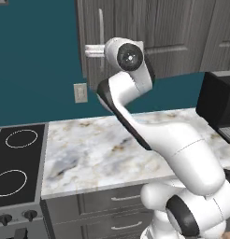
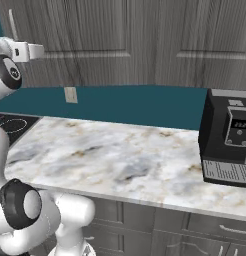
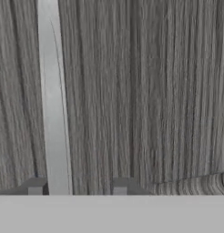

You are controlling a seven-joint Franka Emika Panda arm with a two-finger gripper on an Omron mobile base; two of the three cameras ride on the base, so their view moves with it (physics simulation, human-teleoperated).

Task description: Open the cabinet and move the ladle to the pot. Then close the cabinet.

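The cabinet (image 1: 149, 32) is dark grey wood grain, and its door (image 3: 145, 100) looks shut. On the door's left side runs a long vertical silver handle (image 1: 101, 28). My gripper (image 1: 89, 50) is raised against the door just below the middle of that bar. In the hand view the handle (image 3: 52, 100) passes between my two fingertips. It lies close to the left fingertip (image 3: 35, 186) and well apart from the right one (image 3: 120, 185), so the gripper (image 3: 77, 187) is open. The gripper (image 2: 41, 51) also reaches the door at the upper left of the right base view. The ladle and the pot are out of view.
A marble counter (image 1: 112, 149) runs below the cabinet, with a black stove (image 1: 14, 158) at its left end and a black coffee machine (image 2: 230, 135) at its right. A wall outlet (image 1: 80, 92) sits on the teal wall. Lighter grey drawers (image 1: 121, 198) lie under the counter.
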